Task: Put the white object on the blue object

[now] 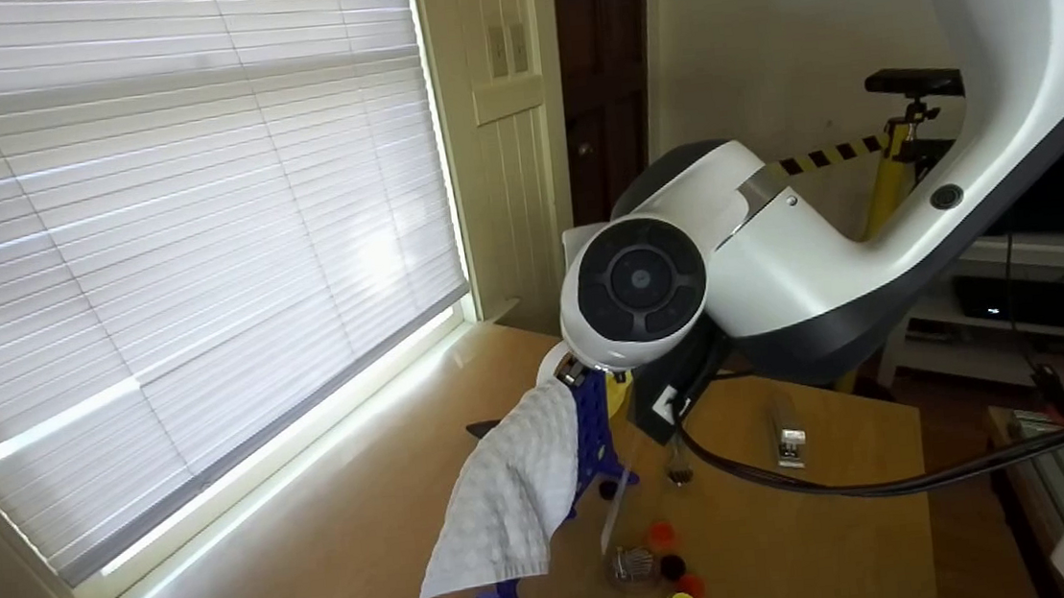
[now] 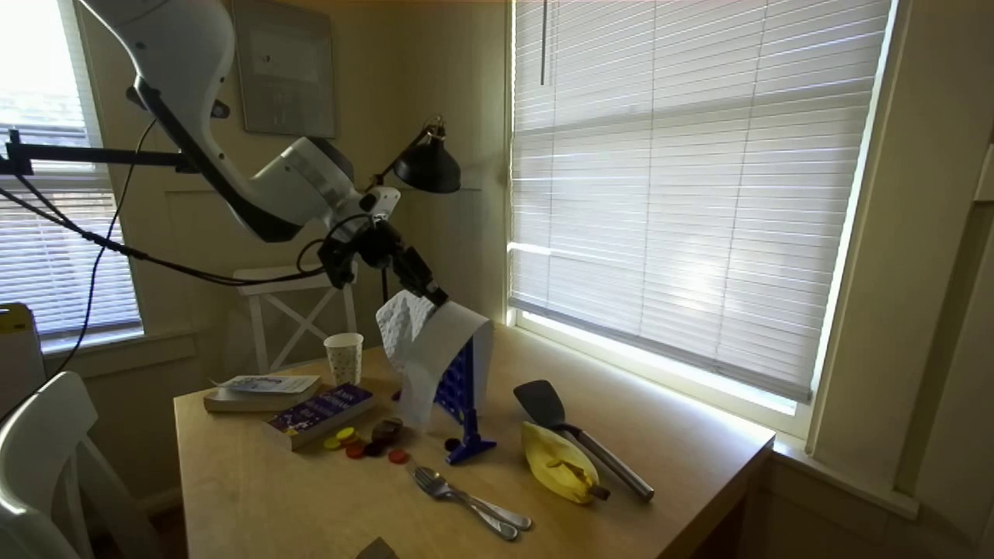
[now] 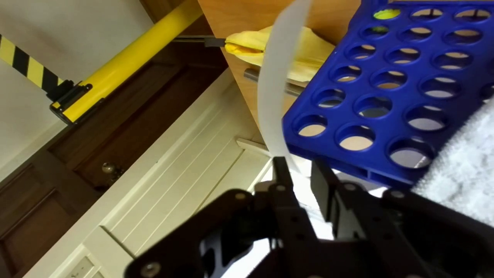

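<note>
Since the white cloth [image 1: 511,494] and smooth white sheet [image 2: 437,351] drape over the blue rack [image 3: 403,96] on the bench [image 2: 272,489], placing looks done, hand [image 3: 301,162] near the rack's top with fingers slightly parted, probably just retreat left.

You were in what looked like a home: window blinds [image 1: 198,222], a panelled door [image 1: 604,42], a lamp [image 2: 429,166], a white chair [image 2: 58,419] near the tabletop [image 2: 272,497].

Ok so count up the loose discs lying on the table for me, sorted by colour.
Red discs: 2
Yellow discs: 2
Dark discs, exact shade unclear: 2
Total: 6
</note>
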Tool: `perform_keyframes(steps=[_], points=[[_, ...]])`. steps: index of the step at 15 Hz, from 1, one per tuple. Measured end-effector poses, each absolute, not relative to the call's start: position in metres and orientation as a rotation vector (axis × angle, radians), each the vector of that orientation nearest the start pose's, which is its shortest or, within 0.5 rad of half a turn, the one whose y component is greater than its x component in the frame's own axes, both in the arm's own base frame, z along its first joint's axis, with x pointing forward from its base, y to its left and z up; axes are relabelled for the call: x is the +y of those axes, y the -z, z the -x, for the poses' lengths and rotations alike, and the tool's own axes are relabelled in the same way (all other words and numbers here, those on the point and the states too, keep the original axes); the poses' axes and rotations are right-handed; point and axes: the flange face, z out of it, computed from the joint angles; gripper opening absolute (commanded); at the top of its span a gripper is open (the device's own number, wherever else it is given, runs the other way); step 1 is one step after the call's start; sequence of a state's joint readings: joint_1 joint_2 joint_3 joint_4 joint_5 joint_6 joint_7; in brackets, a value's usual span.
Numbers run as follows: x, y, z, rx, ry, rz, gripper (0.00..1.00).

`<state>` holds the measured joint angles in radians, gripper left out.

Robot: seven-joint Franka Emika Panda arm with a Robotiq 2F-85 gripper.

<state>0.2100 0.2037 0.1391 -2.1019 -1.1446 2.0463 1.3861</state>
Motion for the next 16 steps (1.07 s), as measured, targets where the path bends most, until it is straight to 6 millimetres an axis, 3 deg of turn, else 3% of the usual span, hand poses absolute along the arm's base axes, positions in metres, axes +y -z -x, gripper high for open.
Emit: perform_keyframes(steps=[3, 7, 12, 14, 16], points=[[0.148, -0.332, -0.548, -0.383, -0.694, -2.283, 0.73], [0.16, -0.358, -0.549, -0.381, -0.763, -2.315, 1.0], [0.145, -0.393, -0.56, -0.449, -0.728, -2.387, 1.0], [0.124, -0.41, -0.572, -0.476, -0.693, -2.473, 1.0], [0.088, -0.429, -0.589, -0.55, -0.667, -2.552, 1.0]])
